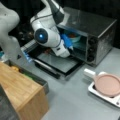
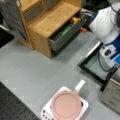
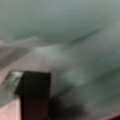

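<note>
Gripper: your gripper (image 1: 70, 47) reaches into the open toaster oven (image 1: 96, 30); you cannot tell whether it is released or clenched.
Nearest thing: a teal bowl (image 1: 73, 37) sits inside the oven, just beside the gripper.
Oven door: the door (image 1: 58, 62) lies folded down flat on the grey table (image 1: 75, 100).
Wrist view: only a dark finger (image 3: 35, 97) against a blurred pale surface.
Surroundings: pink pan (image 2: 67, 105) on a white hob (image 2: 83, 106); wooden cabinet (image 2: 50, 20) with its drawer (image 2: 66, 31) open.
</note>
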